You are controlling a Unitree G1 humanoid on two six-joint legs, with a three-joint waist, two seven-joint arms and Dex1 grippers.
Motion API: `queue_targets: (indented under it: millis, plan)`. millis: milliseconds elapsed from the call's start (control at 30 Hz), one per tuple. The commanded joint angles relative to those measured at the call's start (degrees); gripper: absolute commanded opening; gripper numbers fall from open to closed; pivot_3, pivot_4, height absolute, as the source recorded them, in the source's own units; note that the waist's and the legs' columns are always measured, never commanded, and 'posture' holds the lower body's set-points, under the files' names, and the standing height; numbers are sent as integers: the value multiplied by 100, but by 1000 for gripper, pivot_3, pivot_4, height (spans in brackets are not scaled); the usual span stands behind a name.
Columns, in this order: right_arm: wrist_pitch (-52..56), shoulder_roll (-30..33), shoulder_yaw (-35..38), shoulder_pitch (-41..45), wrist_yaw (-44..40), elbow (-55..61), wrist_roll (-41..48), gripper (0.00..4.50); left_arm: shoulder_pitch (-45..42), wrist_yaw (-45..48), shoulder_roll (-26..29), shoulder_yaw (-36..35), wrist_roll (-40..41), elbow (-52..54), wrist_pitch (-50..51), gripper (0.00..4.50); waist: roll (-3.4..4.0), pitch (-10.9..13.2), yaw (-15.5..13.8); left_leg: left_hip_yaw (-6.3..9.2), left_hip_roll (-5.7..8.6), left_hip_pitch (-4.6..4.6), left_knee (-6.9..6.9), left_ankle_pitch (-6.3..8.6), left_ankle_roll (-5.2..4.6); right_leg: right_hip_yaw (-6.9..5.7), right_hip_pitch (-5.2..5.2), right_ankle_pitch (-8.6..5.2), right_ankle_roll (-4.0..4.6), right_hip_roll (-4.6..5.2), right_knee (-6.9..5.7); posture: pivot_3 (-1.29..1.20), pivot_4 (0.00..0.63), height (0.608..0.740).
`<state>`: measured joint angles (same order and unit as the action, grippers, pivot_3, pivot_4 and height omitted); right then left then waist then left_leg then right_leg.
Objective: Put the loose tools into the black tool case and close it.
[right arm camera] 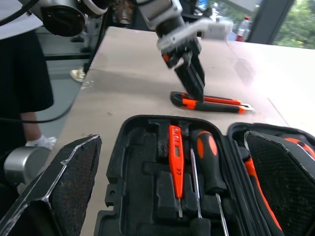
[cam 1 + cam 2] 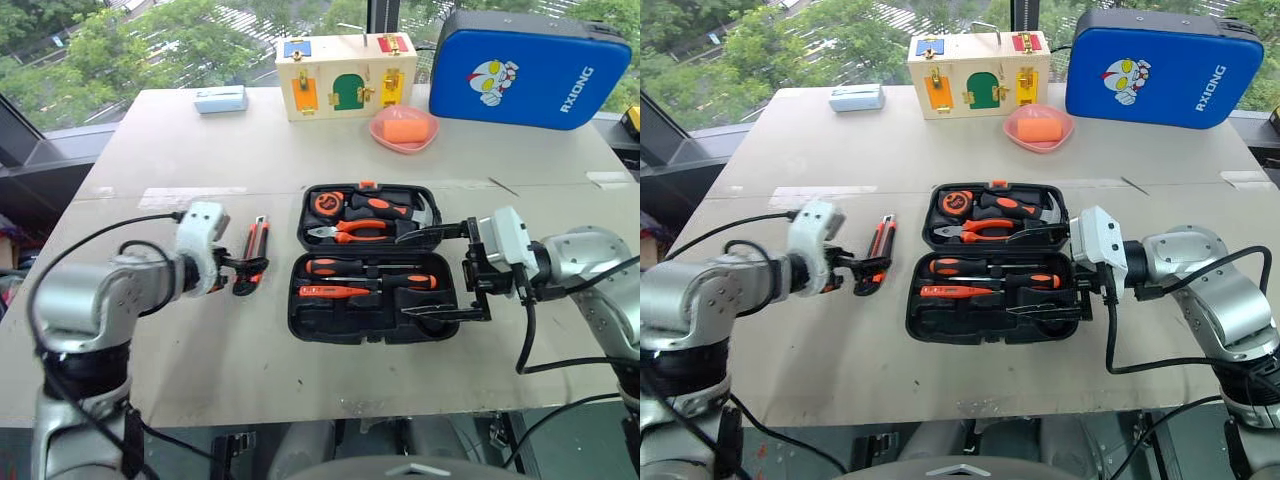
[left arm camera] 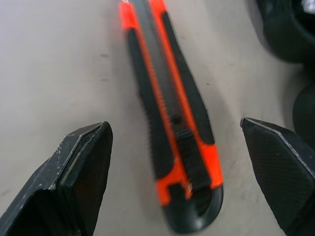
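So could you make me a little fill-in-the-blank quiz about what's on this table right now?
1. The black tool case lies ____ on the table, its lid not yet shut.
2. The utility knife lies on the table to the ____ of the case, as the robot sees it.
3. The left gripper has its fingers ____, one on each side of the knife's end.
4. The pink dish holds an ____ block.

Missing words: open; left; open; orange

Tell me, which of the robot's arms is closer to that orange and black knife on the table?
The left. Its gripper hangs over the utility knife, open jaws either side, while the right gripper sits across the black tool case.
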<state>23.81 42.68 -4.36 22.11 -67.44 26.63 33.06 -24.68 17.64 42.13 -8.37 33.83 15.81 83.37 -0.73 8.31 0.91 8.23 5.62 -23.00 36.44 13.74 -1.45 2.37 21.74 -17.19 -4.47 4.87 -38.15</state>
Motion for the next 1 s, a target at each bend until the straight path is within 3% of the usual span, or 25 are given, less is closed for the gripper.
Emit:
queue_targets:
  millis: [33,67,200,233,300,500,667,800,1000]
  plan:
    - [36,25,134,-48,163,298,83,4500,-361,-86,-138,462,-409,-580,-217,4446,1,-1,-25,2,0,0,0,0,0,-2,0,0,0,0,0,0,150,735]
    - [47,27,136,-56,188,321,88,4500,-415,-115,-213,488,-476,-730,-245,4446,4,-2,-46,2,0,1,0,-1,1,-3,-1,0,0,0,-1,0,150,735]
    - [75,84,212,-120,248,377,103,4500,-438,-60,-264,601,-699,-1125,-308,2818,7,-4,-88,3,4,12,5,-1,1,-4,-4,0,0,4,-17,0,150,735]
    - [80,100,235,-144,256,390,109,4500,-416,-29,-251,610,-742,-1175,-343,2213,7,-4,-92,3,5,12,7,-1,1,-4,-4,0,0,5,-23,0,150,735]
    - [80,144,281,-208,261,411,120,4500,-350,49,-206,582,-793,-1262,-459,1750,10,-6,-111,3,6,16,10,-1,1,-2,-4,0,-1,6,-29,0,150,735]
    - [74,361,441,-489,219,495,184,4500,-255,1218,385,324,-621,-1061,-1671,1752,9,-4,-98,2,4,21,8,-2,2,-1,-3,-1,0,5,-38,0,150,735]
    - [163,699,699,-882,14,693,433,4500,-84,4037,1415,444,-163,-124,-3581,1751,-20,16,-79,20,1,-42,17,-7,10,-6,43,-1,2,9,-25,0,150,735]
    - [190,970,982,-1359,-40,913,525,4500,-397,5845,1844,1227,-66,405,-4367,1751,-14,16,-115,23,3,-84,45,-7,10,-13,58,0,1,12,-7,0,150,735]
    - [186,1026,1306,-1981,317,1273,447,4500,-1328,6670,1239,3106,-1105,277,-4888,1751,-15,18,-167,17,4,-81,50,-6,6,-11,52,0,0,4,-22,0,150,735]
